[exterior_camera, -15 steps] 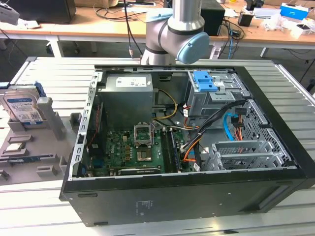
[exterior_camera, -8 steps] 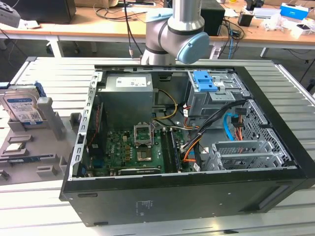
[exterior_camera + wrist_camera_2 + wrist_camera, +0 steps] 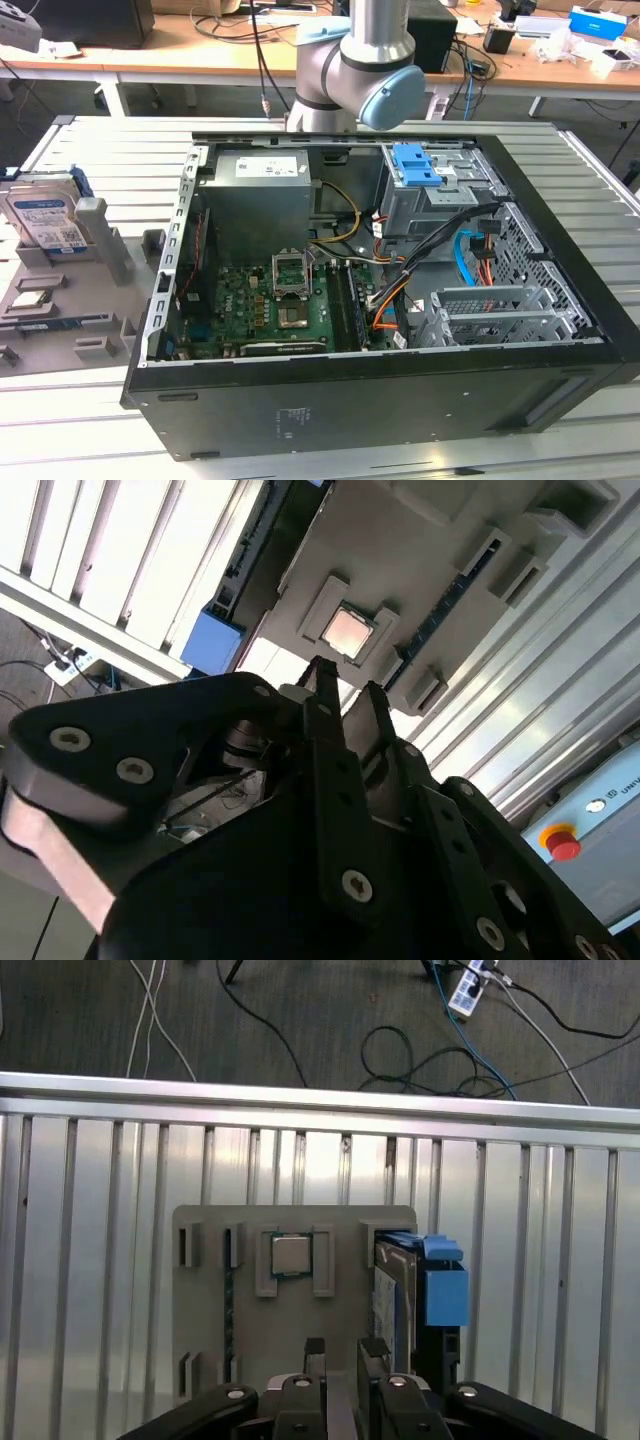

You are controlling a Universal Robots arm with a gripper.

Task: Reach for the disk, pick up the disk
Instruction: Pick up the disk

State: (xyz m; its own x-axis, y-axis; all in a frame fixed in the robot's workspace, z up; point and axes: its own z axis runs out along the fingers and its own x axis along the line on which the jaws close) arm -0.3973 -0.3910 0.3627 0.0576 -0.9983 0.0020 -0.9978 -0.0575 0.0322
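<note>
**Disk upright in the tray, gripper above it with nothing held**

Your disk [image 3: 42,213] is at the exterior view's left. It stands on edge in a slot of the grey tray [image 3: 205,1315] on the slatted metal table [image 3: 110,150], well apart from the open computer case [image 3: 380,400]. You see its broad face there: silver metal, a white label with a blue band and barcode, and blue frame showing at its edge. The print is too small to make out.

The first wrist view looks straight down on it, so the disk [image 3: 398,1290] is a thin edge-on slab with the bright blue frame [image 3: 446,1295] bulging off one side. A square processor chip [image 3: 290,1255] sits in the pocket beside it.

The gripper [image 3: 343,1348] hangs over the tray between chip and disk. Its fingers [image 3: 313,1346] are parted with a narrow gap and clasp nothing.

The second wrist view looks past the gripper [image 3: 345,680] to the chip [image 3: 347,630], the blue frame [image 3: 212,640] and a red button [image 3: 563,844] at one corner.
</note>
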